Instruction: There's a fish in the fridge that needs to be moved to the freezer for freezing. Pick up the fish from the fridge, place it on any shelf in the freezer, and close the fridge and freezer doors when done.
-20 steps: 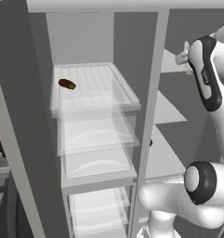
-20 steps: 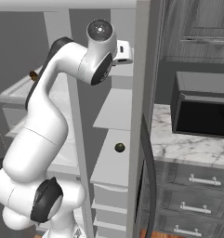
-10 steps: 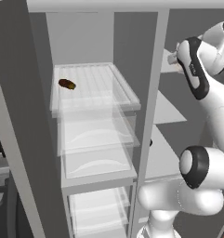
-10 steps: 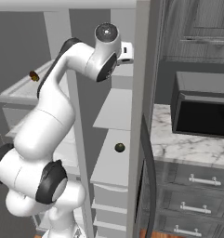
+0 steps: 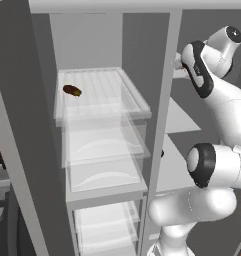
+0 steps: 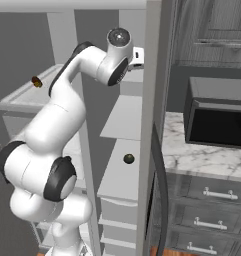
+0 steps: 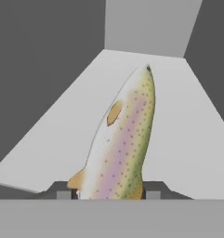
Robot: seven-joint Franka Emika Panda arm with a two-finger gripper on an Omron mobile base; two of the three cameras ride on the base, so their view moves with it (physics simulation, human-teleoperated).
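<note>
I have the tool (image 7: 111,194) clamped on the fish (image 7: 122,139), gripping it near the tail end so the body juts forward from between the tips, head pointing toward the back wall of the freezer (image 6: 127,120). In the hand view it is a speckled trout-like fish, pinkish stripe along its flank, hanging over a plain pale-grey shelf (image 7: 187,135); I can't tell whether its belly touches the board or sits just above it. I judge I'm holding it lengthwise like this so it goes in along the narrow compartment and can be laid flat near the shelf's middle, clear of the front edge, before I let go.

From the base cameras, my arm reaches into the upper part of the narrower right-hand section, wrist level with the top shelf there.

Contents: the fridge (image 5: 99,125) beside it carries a clear ribbed glass shelf (image 5: 137,107) with a dark reddish-brown lump (image 5: 72,90) near its back left corner, and translucent drawers (image 5: 104,150) below, which look empty. In the freezer, a lower shelf holds a small dark round object (image 6: 128,159) toward its back.

Both doors stand open; one dark handle (image 6: 161,190) shows at the freezer's right edge. Releasing and closing both remains.
</note>
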